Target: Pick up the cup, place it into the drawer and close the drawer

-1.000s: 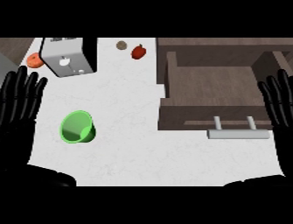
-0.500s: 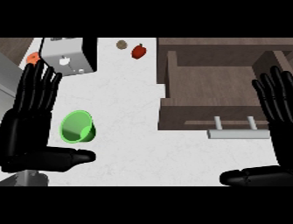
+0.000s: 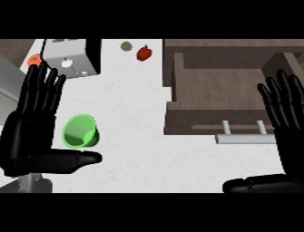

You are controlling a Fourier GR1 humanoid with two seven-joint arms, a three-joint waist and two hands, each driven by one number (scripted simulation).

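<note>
The green cup (image 3: 81, 131) stands upright on the counter (image 3: 134, 113), just beside the open, empty left robot hand (image 3: 32, 131); it looks light and stiff, probably best grasped around the wall.

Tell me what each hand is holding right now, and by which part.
Nothing is held. The left hand is open beside the green cup, not curled round it. The right hand is open by the drawer.

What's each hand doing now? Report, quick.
Left hand: open, holding nothing, beside the cup.
Right hand: open, holding nothing, over the drawer.
</note>
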